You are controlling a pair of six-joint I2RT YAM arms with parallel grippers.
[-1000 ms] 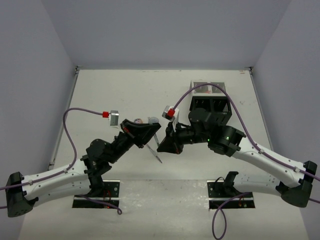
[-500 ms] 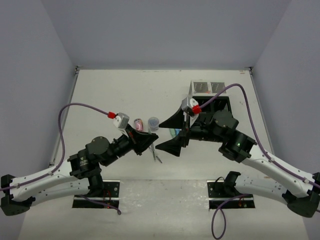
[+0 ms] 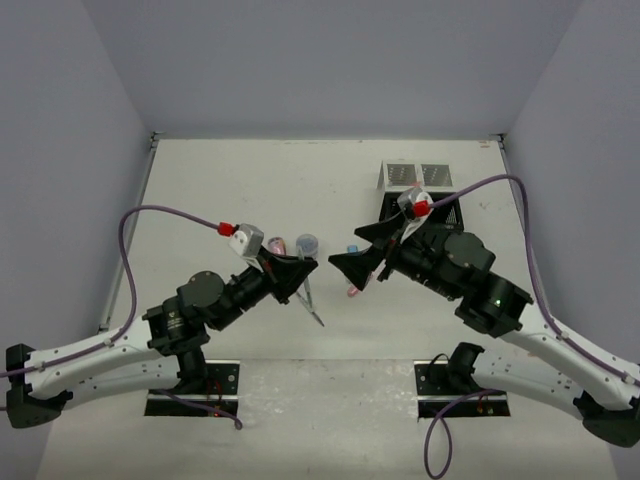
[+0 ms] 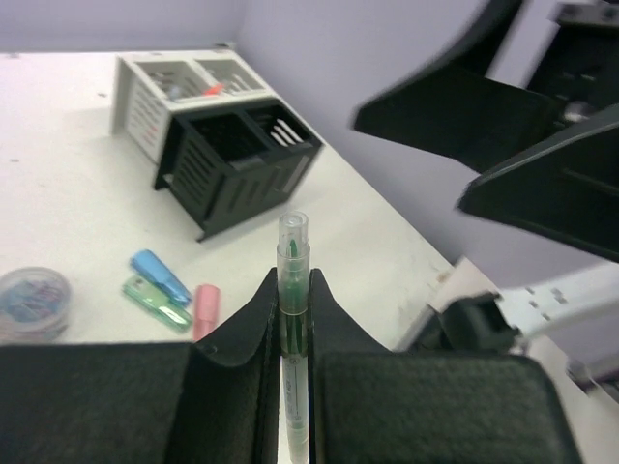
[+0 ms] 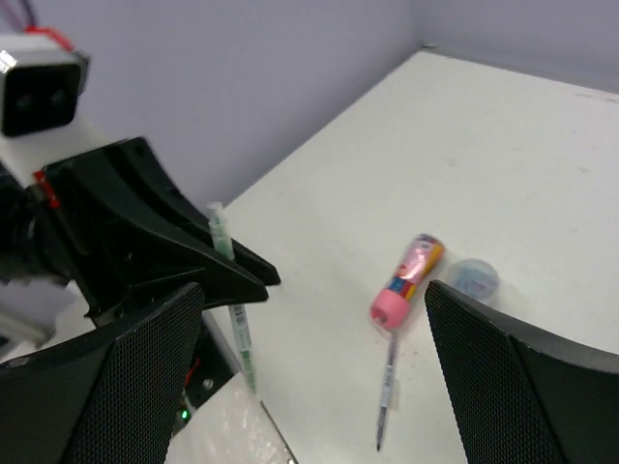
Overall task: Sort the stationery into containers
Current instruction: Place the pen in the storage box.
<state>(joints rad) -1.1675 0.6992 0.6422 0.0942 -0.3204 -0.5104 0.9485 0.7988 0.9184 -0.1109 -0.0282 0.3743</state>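
Left gripper (image 4: 293,290) clamped on green pen (image 4: 293,256), pen pointing 12 o'clock, just taken over from the right gripper. Right gripper (image 5: 309,300) spread wide. Black box (image 4: 237,164) at 11 o'clock.

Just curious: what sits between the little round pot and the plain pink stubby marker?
A blue marker and a green marker, side by side, between pot and pink marker in the left wrist view.

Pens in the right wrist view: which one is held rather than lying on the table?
The green pen, pinched in the left gripper. The other thin pen lies flat on the table next to the pink marker.
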